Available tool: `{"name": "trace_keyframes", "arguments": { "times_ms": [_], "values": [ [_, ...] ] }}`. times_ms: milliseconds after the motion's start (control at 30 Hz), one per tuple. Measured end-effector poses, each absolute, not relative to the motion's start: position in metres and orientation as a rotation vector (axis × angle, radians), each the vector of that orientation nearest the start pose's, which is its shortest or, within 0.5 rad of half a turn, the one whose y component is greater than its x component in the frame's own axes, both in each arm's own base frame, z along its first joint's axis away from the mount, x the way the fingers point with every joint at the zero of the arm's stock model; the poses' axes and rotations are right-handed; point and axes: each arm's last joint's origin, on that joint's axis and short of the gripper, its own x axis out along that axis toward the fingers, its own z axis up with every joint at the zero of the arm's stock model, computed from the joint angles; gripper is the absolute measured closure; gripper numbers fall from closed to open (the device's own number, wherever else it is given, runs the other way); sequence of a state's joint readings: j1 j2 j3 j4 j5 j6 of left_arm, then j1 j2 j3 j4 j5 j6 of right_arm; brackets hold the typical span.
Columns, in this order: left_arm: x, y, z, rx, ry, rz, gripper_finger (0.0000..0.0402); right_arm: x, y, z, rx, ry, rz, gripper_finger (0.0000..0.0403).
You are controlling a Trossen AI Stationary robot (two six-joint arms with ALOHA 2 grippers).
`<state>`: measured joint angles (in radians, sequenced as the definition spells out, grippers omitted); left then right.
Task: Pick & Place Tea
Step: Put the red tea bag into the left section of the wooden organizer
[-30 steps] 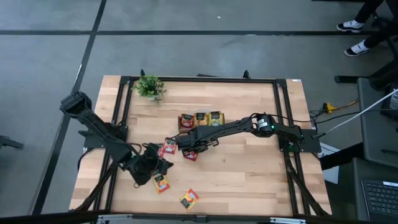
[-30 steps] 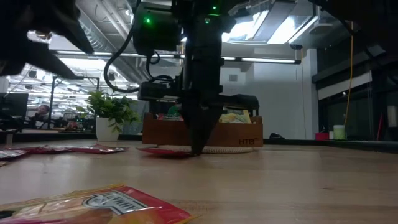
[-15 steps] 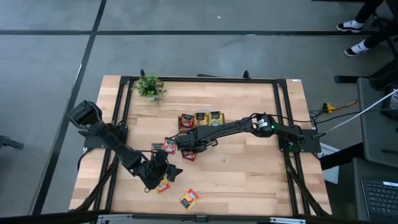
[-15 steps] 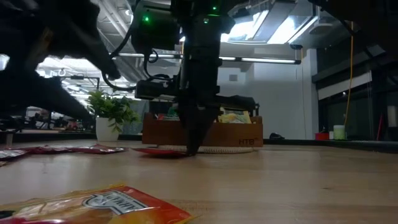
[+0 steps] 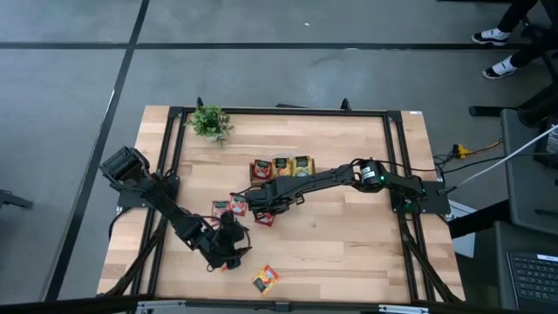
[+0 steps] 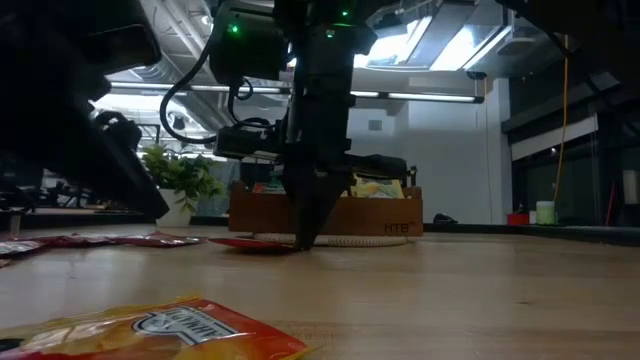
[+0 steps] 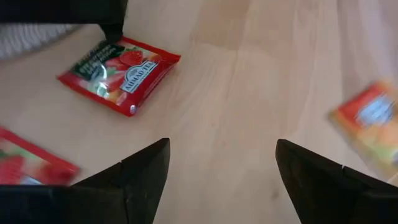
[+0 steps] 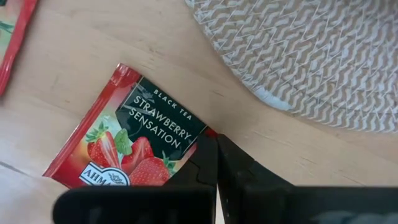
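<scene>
So right now the right gripper point(image 5: 258, 209) is stretched way out across the middle of the table point(image 5: 349, 244), down at a red strawberry sachet point(image 8: 134, 146) that lies flat on the wood just in front of the wooden tray point(image 5: 281, 167). From the right wrist view its two fingers point(image 8: 214, 165) are squeezed together with basically no gap, their tips right at the edge of that red sachet; I honestly can't tell if a corner of it is pinched between them or if they're just touching it. You can also see a woven round mat point(image 8: 311, 56) just beside that sachet, and the low view shows the mat under the tray point(image 6: 325, 213). The left gripper point(image 5: 228, 246) is low over the near-left part of the table, fingers point(image 7: 146, 171) spread wide apart and holding nothing, with bare wood between them. An orange sachet point(image 5: 226, 264) pokes out right at its edge in the high view, partly hidden by it. Another orange sachet point(image 5: 265, 278) sits alone near the front edge, well apart from the rest, and it's the big blurry one up close in the low view point(image 6: 150, 335). Two more red sachets point(image 5: 228, 208) lie side by side just left of the right gripper. The tray has some sachets standing in its compartments, red on the left, yellow-green on the right. The little potted plant point(image 5: 209, 122) is at the far-left corner.
</scene>
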<state>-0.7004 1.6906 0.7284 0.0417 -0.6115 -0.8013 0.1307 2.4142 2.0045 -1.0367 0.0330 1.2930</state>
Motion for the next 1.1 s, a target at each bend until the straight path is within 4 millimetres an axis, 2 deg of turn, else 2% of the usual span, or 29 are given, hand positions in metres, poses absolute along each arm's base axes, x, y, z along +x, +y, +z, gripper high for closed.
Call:
{"name": "trace_keyframes", "arguments": {
  "times_ms": [133, 367, 533, 867, 1100],
  "values": [
    [0.235, -0.178, 0.12, -0.014, 0.713, 0.193, 0.0116, 0.474, 0.061, 0.14, 0.934, 1.256, -0.843, 0.0401],
    [0.239, -0.173, 0.109, 0.184, 0.702, 0.233, 0.0117, 0.474, 0.061, 0.14, 0.94, 1.253, -0.848, 0.0401],
    [0.245, -0.167, 0.098, 0.203, 0.722, 0.268, 0.0117, 0.474, 0.061, 0.14, 0.94, 1.253, -0.848, 0.0401],
    [0.258, -0.153, 0.094, 0.305, 0.716, 0.305, 0.0118, 0.475, 0.061, 0.14, 0.945, 1.246, -0.842, 0.0401],
    [0.267, -0.14, 0.089, 0.283, 0.755, 0.311, 0.015, 0.476, 0.062, 0.14, 0.95, 1.235, -0.832, 0.0401]
  ]
}}
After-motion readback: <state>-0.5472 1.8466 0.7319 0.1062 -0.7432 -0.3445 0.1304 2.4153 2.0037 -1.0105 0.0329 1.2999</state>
